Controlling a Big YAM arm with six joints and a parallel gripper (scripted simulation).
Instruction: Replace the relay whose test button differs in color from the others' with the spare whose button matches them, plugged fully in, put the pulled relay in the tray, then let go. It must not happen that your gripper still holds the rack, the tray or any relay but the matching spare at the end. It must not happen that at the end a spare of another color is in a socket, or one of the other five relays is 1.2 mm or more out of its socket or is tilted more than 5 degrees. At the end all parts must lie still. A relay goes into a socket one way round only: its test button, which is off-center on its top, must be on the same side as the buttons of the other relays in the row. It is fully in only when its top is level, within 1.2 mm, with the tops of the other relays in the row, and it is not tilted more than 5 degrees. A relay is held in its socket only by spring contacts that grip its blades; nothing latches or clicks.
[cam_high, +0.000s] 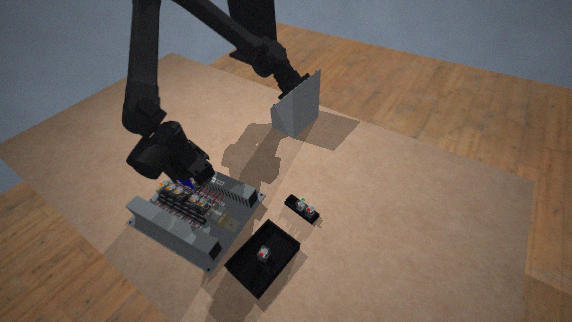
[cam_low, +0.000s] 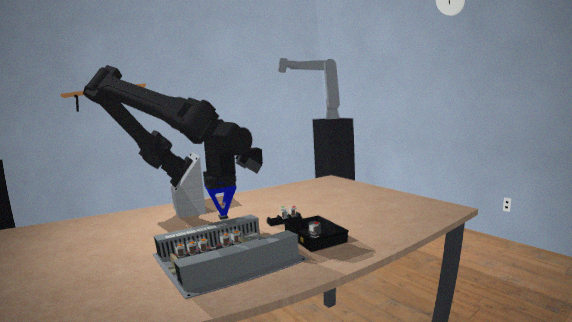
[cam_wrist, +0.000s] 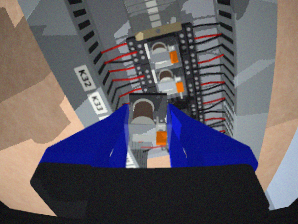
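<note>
Got orange-button spare (cam_wrist: 144, 118) pinched in claw (cam_high: 187, 184) (cam_low: 223, 217) (cam_wrist: 148, 111), just above panel, near gap in relay row (cam_high: 178, 191) (cam_low: 203, 244) (cam_wrist: 167, 81). Gripped by sides, probably to keep blades free underneath. Held with button on same side as row's orange ones, so likely no turning needed. Red-button relay (cam_high: 263, 254) (cam_low: 314, 229) parked in tray (cam_high: 279, 271) (cam_low: 325, 242), well apart from claw, out of socket's way. Left in rack (cam_high: 290, 199) (cam_low: 274, 220), off from claw: green and red, wrong colors. Next, probably: line up, push straight down.
</note>
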